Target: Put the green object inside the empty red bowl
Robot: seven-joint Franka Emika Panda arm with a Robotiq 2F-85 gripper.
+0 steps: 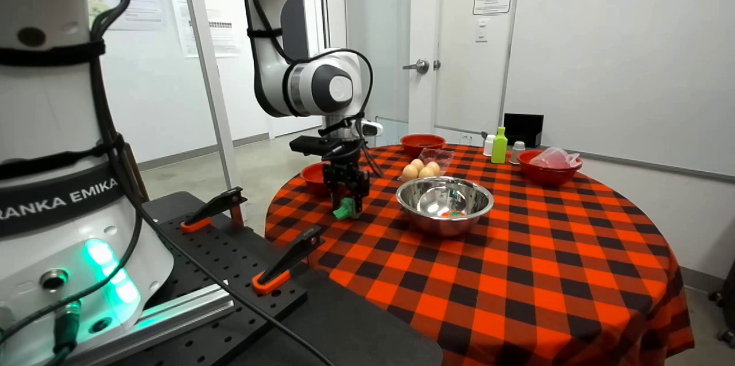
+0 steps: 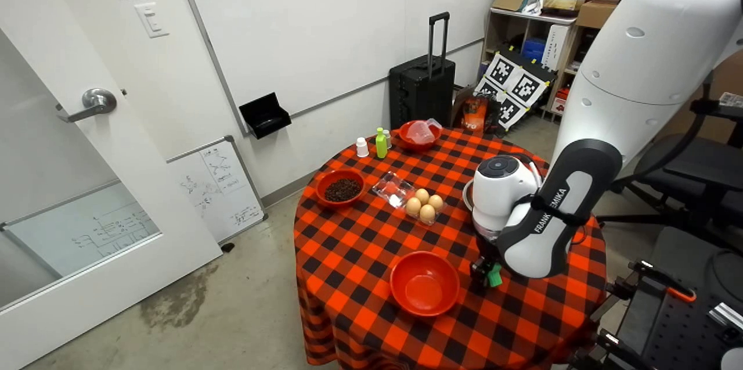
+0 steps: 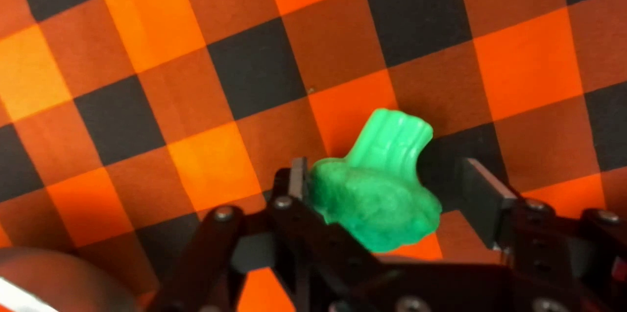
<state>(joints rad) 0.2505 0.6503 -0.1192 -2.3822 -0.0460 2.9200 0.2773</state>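
The green object (image 3: pixel 377 204) looks like a toy broccoli with a pale stem. It lies on the checked cloth between my gripper's fingers (image 3: pixel 387 180) in the wrist view. The fingers are open around it; the left finger is close to or touching its head, and a gap shows at the right finger. In both exterior views the gripper (image 1: pixel 346 208) is low at the table with the green object (image 2: pixel 494 276) at its tips. The empty red bowl (image 2: pixel 425 288) stands beside the gripper; in an exterior view the red bowl (image 1: pixel 313 177) is partly hidden behind it.
A metal bowl (image 1: pixel 442 226) with small orange and green things inside stands near the gripper. Several eggs (image 2: pixel 424 205) lie in a clear carton. A red bowl with dark beans (image 2: pixel 341 203), a red bowl with clear plastic (image 1: pixel 545 176) and a yellow-green bottle (image 1: pixel 499 146) stand farther off.
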